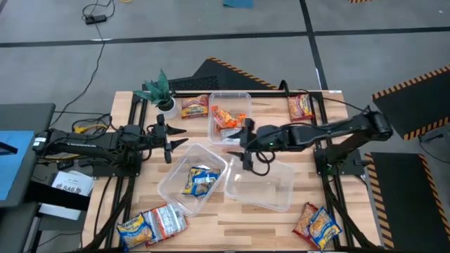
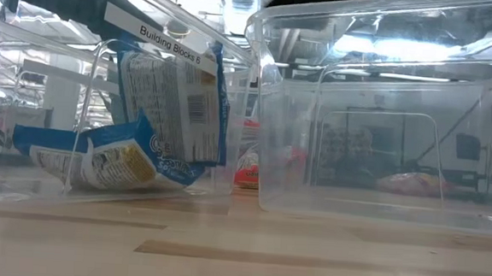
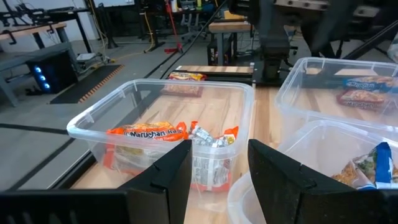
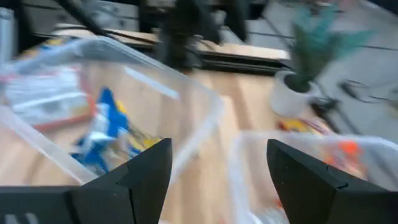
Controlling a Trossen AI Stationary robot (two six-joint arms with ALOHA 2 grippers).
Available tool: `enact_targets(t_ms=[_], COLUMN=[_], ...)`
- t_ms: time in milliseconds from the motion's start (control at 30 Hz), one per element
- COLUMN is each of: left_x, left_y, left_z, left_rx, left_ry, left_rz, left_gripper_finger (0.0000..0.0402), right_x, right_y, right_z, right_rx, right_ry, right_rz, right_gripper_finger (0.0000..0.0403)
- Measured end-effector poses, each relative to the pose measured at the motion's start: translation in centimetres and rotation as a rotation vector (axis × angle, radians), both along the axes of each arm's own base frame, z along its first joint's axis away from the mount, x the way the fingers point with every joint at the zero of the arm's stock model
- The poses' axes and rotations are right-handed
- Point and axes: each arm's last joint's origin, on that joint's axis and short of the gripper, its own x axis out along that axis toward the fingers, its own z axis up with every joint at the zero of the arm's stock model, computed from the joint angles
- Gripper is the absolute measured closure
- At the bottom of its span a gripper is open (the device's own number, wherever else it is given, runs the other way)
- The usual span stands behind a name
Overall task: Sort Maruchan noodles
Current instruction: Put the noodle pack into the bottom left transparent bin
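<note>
A robotics lab or workshop with a grey concrete floor. A wooden table (image 1: pixel 211 211) sits on a black metal frame. Yellow-and-black hazard tape (image 1: pixel 411 86) marks floor mats beyond the right claw (image 1: pixel 246 146). Loose cables (image 1: pixel 98 14) lie on the floor far behind the left claw (image 1: pixel 171 139). Past that claw, workbenches (image 3: pixel 37 31) and a computer tower with blue lights (image 3: pixel 43 76) stand.
</note>
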Motion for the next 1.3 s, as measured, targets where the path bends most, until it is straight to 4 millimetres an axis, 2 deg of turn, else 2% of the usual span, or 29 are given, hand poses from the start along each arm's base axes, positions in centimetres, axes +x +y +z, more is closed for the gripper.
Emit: enact_targets(t_ms=[233, 433, 567, 700, 1033, 1100, 1200, 1300], left_x=[0.0, 0.0, 0.0, 0.0, 0.0, 0.1, 0.1, -0.4], left_y=[0.0, 0.0, 0.0, 0.0, 0.0, -0.4, -1.5, -2.6], left_z=[0.0, 0.0, 0.0, 0.1, 0.0, 0.3, 2.3, 4.1], left_rx=[-0.002, -0.003, -0.003, -0.003, -0.019, -0.075, -0.158, -0.255], left_ry=[-0.001, -0.002, -0.003, -0.007, -0.011, -0.020, -0.035, 0.061], left_rz=[0.000, 0.000, 0.000, 0.000, -0.015, -0.108, -0.378, -0.569], left_gripper_finger=[0.0255, 0.0255, 0.0255, 0.0255, 0.0255, 0.0255, 0.0255, 0.0255], right_x=[-5.7, -10.5, -12.4, -13.0, -12.6, -12.6, -12.6, -12.6], right_y=[-1.8, -3.5, -4.4, -4.8, -4.8, -4.8, -4.8, -4.8], right_z=[-1.0, -3.1, -4.4, -4.5, -4.5, -4.6, -4.6, -4.6], right_rx=[-0.050, -0.031, 0.002, 0.035, 0.038, 0.037, 0.037, 0.035], right_ry=[-0.061, -0.192, -0.285, -0.319, -0.329, -0.320, -0.323, -0.321], right_rz=[-0.299, -0.405, -0.439, -0.411, -0.373, -0.373, -0.374, -0.373], right_gripper_finger=[0.0120, 0.0120, 0.0120, 0.0120, 0.0120, 0.0120, 0.0120, 0.0120])
